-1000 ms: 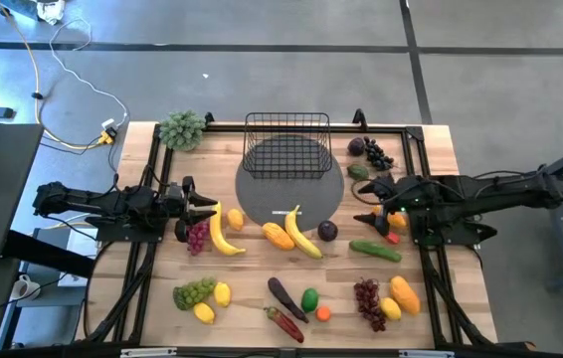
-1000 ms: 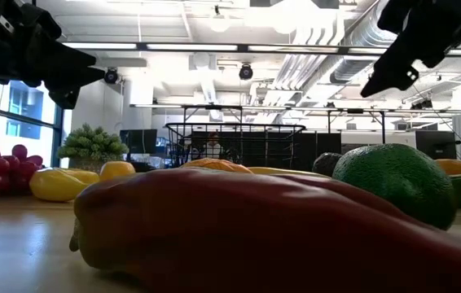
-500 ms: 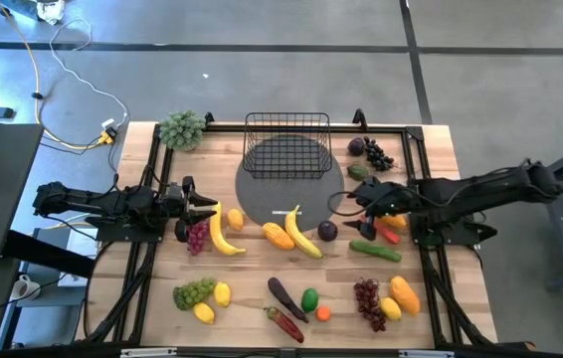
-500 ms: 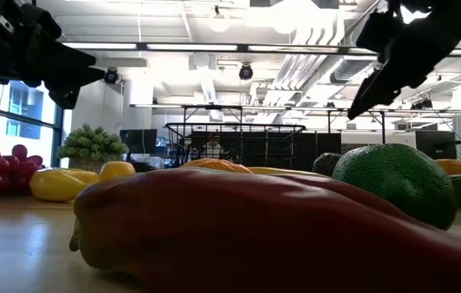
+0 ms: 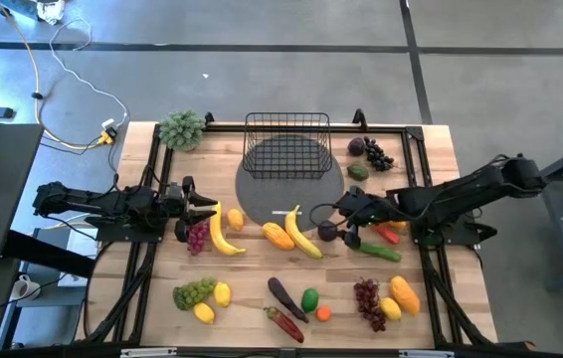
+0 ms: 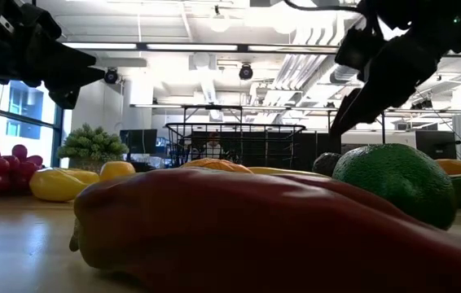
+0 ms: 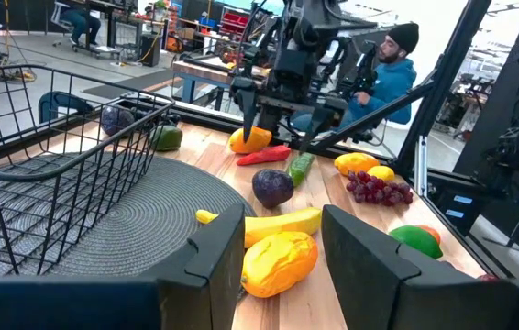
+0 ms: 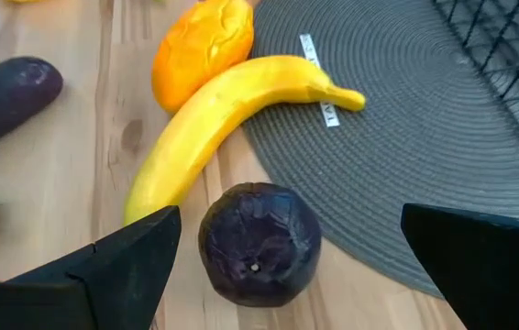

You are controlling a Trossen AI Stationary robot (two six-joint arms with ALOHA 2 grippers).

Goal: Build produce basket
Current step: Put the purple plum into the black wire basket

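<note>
Waiting over the worktop's (image 5: 167, 268) left side, my left jaws (image 5: 205, 207) sit part-open, holding nothing, beside the purple grapes (image 5: 197, 236). My right jaws (image 5: 342, 226), spread wide, have swung inward to straddle the dark purple fruit (image 8: 259, 243) beside the round mat (image 5: 262, 204); pickup looks next. Basket (image 5: 286, 145) stands at the back, empty. Workshop behind, a seated person (image 7: 391, 69).

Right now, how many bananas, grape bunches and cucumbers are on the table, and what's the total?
Bananas: 2
Grape bunches: 4
Cucumbers: 1
Total: 7
</note>
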